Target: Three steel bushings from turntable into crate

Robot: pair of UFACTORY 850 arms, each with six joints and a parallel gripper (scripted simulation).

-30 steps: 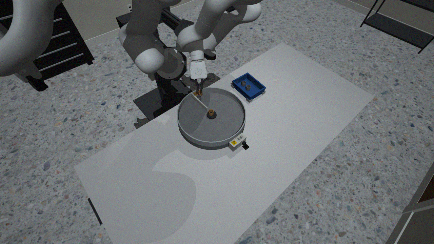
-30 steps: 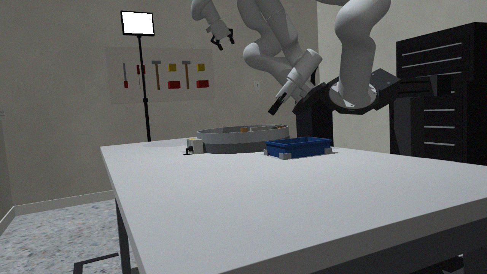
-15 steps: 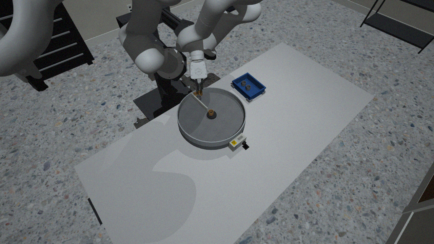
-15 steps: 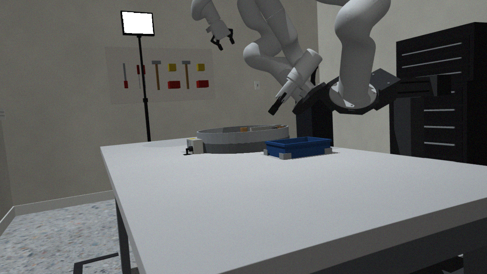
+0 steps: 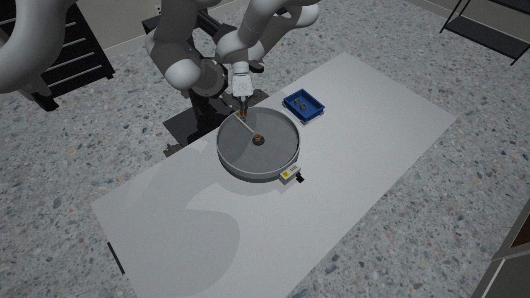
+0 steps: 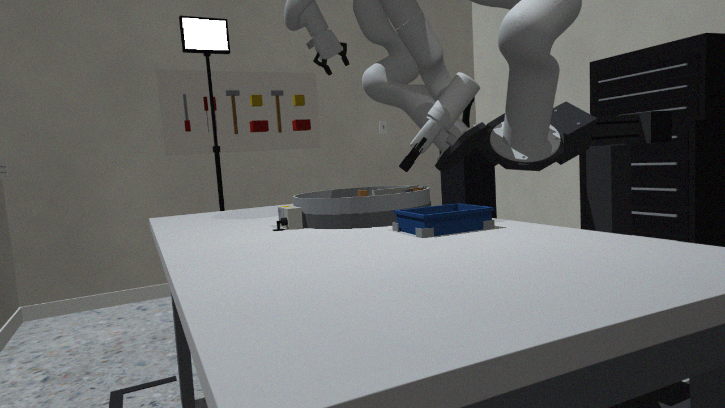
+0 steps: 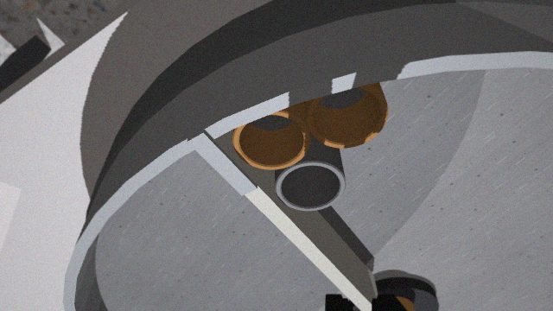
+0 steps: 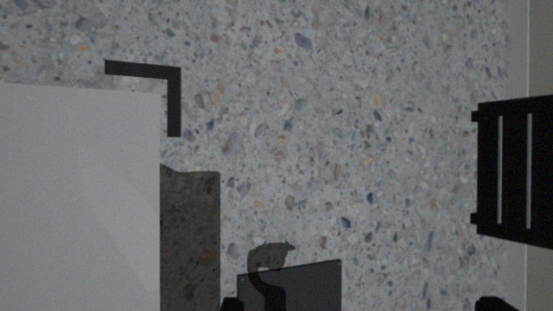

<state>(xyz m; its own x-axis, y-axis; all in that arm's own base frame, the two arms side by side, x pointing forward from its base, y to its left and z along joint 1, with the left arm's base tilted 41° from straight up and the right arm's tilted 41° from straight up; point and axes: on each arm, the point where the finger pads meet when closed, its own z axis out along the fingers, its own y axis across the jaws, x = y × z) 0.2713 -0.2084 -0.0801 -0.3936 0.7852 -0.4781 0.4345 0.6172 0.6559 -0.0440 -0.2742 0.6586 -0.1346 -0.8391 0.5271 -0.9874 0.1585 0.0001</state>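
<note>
Hovering over the turntable's [image 5: 255, 175] [image 6: 349, 206] [image 7: 82, 255] rim, the left pincer [image 5: 243, 113] [image 6: 406, 165] [image 7: 362, 303] is clenched, the right pincer [image 5: 49, 106] [image 6: 338, 68] [image 8: 360, 303] released, well apart

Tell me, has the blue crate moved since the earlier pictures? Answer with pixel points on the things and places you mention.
No. The blue crate [image 5: 314, 114] [image 6: 448, 223] sits in the same spot beside the turntable [image 5: 251, 177] [image 6: 344, 205] [image 7: 510, 61], with no visible shift in any direction.
</note>
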